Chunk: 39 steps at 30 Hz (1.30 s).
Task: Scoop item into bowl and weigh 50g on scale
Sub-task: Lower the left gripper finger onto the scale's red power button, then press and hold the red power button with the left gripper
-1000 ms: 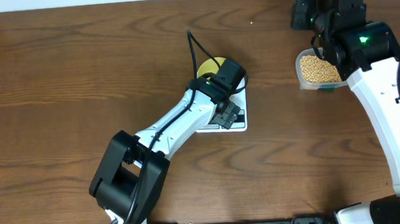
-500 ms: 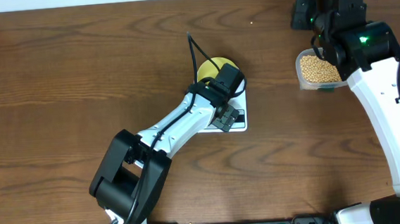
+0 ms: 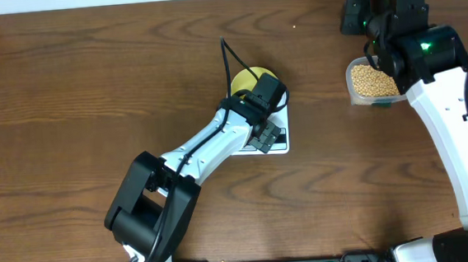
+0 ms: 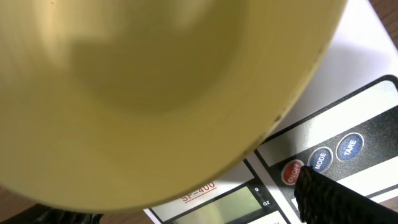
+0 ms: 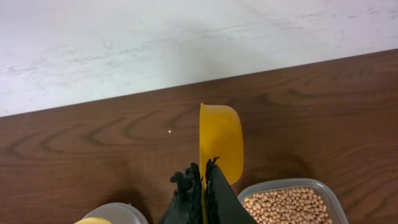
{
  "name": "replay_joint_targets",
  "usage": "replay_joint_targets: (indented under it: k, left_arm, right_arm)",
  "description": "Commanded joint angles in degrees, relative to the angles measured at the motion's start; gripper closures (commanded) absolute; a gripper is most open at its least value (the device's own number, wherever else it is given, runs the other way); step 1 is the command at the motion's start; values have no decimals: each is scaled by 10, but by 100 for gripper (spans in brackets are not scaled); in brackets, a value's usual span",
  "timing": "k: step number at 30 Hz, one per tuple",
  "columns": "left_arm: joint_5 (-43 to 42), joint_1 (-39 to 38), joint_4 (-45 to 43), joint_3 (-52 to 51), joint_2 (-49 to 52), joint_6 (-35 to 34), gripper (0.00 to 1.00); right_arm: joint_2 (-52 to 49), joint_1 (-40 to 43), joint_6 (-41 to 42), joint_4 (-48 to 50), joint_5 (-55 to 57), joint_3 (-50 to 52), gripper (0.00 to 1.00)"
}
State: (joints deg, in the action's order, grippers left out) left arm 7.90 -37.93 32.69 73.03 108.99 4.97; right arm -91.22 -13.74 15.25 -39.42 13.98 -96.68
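Bowl (image 4: 155, 93) empty on scale (image 4: 348, 74), left gripper (image 3: 263, 96) wide open over it; right gripper (image 5: 202, 180) clamps scoop (image 5: 221, 140) by beans (image 3: 371, 78) near tabletop's back-right corner; scooping, weighing pending.

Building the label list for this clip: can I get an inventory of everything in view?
bowl: 1, pale yellow, on the scale
scale: 1, white, table centre
buttons: 3, one red, two blue, beside the scale's grey display
beans: many, tan, in the tub
tub: 1, clear, table right
scoop: 1, yellow, in the right gripper
grey-rimmed thing: 1, left of the tub, cannot tell what
table: 1, dark brown wood
wall: white, behind the table
left arm: white and black, reaching to the scale
right arm: white and black, right side
left gripper: black, open, over the scale, finger by the red button
right gripper: black, shut on the scoop
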Motion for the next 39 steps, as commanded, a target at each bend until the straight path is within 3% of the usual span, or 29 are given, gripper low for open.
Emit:
replay_joint_targets:
  k: [1,39]
  left_arm:
    - [10,1,-2,-4,3,11,2]
    - [10,1,-7,-6,3,20,3]
  right_arm:
    - [8,-1,-7,0,7,-8,99]
    - [8,-1,-3,0,7,-8,99]
